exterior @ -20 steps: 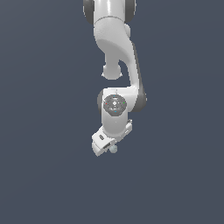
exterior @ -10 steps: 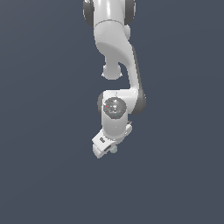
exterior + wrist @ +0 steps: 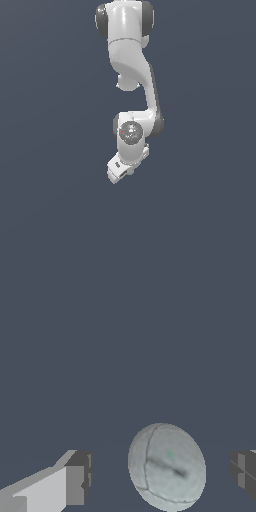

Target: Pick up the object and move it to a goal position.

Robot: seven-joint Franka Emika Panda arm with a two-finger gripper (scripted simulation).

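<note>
White arm [image 3: 131, 75] hanging down from the upper edge of the exterior view, bent at a grey-capped joint [image 3: 131, 132] and ending low in the middle of the picture. Below that joint, the tool [image 3: 120, 172], tilted and slanting down toward the exterior view's left. From that far off, cannot tell how wide its jaws stand, and cannot pick out the ball against the white housing. All around, only a plain dark blue-grey backdrop [image 3: 50, 150], with no edge or corner showing to place things by. In the wrist view, much closer: tool [image 3: 159, 476] spread wide, with one pale finger [image 3: 75, 483] tipped by a darker grey pad and the other finger [image 3: 245, 473] showing only as a dark grey block at the picture's border. Between the two, the ball [image 3: 167, 466], pale grey-green, rounded, marked with faint curved seams, a short dark streak and a tiny green speck. Clear gaps of backdrop on both sides of it, so touching neither finger and not gripped. Sitting nearer the dark-block finger than the pale one, roughly level with both fingertips. Behind it the same flat blue-grey, slightly darker in a band low in the picture. No visible shadow or contact line to tell whether resting on a surface or not.
</note>
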